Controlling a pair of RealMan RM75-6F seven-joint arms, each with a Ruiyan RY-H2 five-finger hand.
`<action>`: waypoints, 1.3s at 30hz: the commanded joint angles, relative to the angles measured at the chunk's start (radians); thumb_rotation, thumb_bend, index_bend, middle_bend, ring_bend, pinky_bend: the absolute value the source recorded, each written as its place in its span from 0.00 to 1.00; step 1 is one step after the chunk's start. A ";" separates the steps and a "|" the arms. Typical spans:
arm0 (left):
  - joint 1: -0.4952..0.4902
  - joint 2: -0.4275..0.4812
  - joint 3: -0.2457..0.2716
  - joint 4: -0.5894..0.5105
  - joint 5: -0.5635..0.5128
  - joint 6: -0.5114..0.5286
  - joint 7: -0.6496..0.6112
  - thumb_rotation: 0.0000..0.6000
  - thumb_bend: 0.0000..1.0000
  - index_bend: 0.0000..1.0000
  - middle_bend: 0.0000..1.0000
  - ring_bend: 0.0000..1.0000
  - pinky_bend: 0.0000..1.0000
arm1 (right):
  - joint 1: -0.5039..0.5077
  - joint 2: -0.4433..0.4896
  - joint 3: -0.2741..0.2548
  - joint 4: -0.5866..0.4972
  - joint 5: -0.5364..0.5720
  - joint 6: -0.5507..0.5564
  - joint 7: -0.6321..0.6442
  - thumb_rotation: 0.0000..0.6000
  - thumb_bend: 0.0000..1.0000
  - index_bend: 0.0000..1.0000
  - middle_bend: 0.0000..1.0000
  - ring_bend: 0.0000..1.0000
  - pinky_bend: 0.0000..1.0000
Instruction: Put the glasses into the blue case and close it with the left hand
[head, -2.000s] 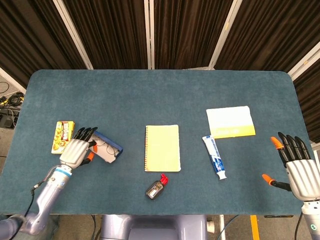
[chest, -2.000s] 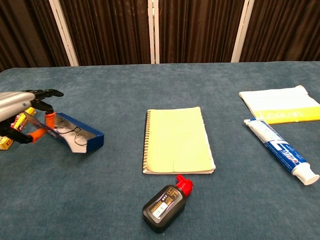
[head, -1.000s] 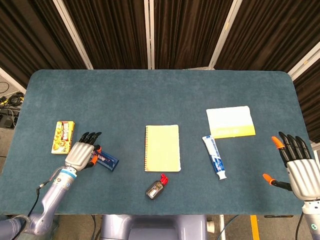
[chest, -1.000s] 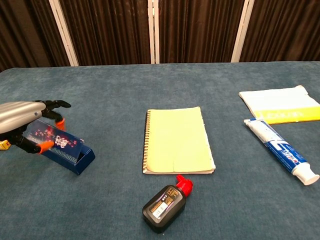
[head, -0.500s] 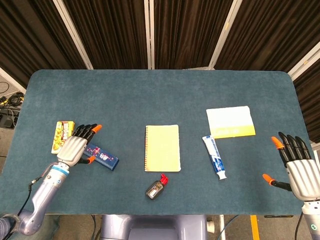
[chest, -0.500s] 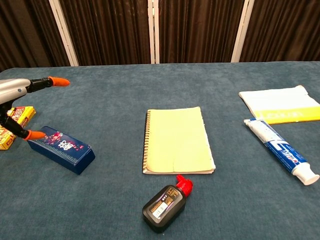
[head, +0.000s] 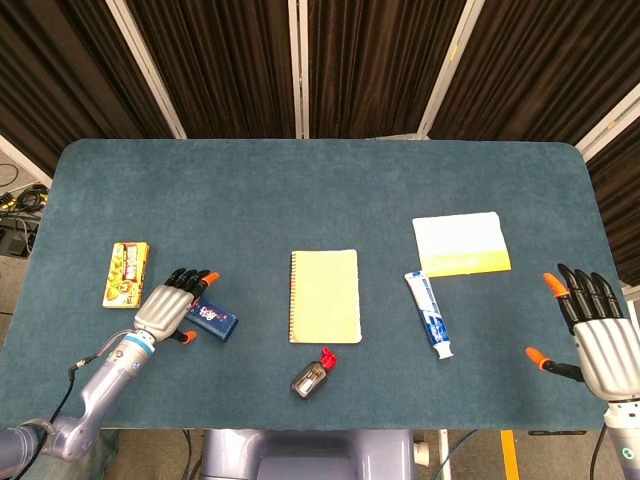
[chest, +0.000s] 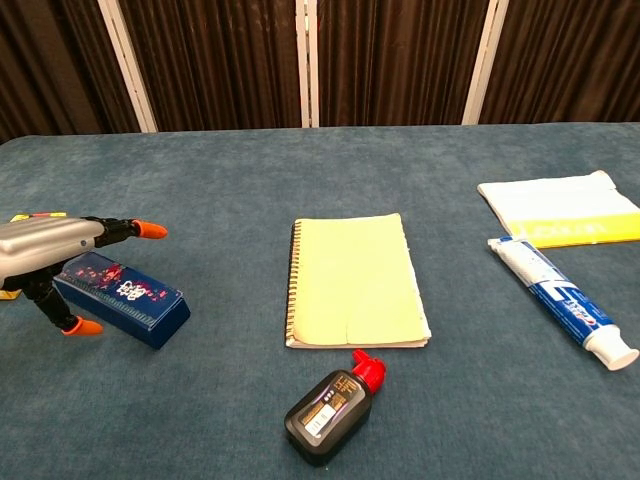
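Blue case (chest: 122, 300) lies closed at near left beneath my spread, empty left hand (head: 176, 302); task looks done.

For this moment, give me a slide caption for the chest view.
Left hand over the shut blue case, beside notebook, ink bottle and toothpaste.

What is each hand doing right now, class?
Left hand: open, fingers spread over the closed blue case.
Right hand: open, holding nothing.

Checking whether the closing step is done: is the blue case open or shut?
Shut. The blue case lies flat with its patterned lid down, no gap and no interior showing. The left hand hovers over its left end.
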 joint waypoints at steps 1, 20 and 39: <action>-0.003 -0.017 -0.007 0.010 -0.011 0.004 0.011 1.00 0.20 0.15 0.06 0.02 0.04 | 0.000 0.001 0.000 0.001 0.000 0.000 0.003 1.00 0.00 0.01 0.00 0.00 0.00; 0.001 -0.017 -0.009 0.006 -0.025 0.025 0.021 1.00 0.05 0.27 0.12 0.07 0.07 | 0.000 0.001 0.000 -0.001 -0.001 0.000 0.002 1.00 0.00 0.02 0.00 0.00 0.00; 0.322 0.262 -0.041 -0.365 0.118 0.686 0.076 1.00 0.00 0.00 0.00 0.00 0.00 | 0.001 -0.006 -0.001 0.019 -0.014 0.009 0.010 1.00 0.00 0.00 0.00 0.00 0.00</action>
